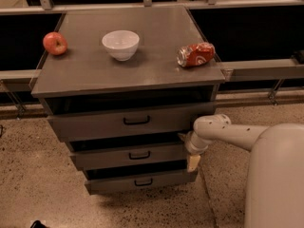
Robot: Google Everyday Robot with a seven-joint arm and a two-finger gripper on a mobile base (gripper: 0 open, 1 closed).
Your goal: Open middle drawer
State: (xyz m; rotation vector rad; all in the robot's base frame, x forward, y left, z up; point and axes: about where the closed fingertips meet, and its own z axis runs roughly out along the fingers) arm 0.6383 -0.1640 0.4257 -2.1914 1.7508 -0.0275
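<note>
The gripper sits at the middle drawer's right end, below the counter's front-right corner; it is open and grips nothing.

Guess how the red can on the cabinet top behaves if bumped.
The red can lies on its side near the right edge of the cabinet top, so it probably rolls and could drop off. It looks dented, so likely light, thin-walled. The gripper is lower, beside the middle drawer.

Robot lab: gripper beside grey cabinet
</note>
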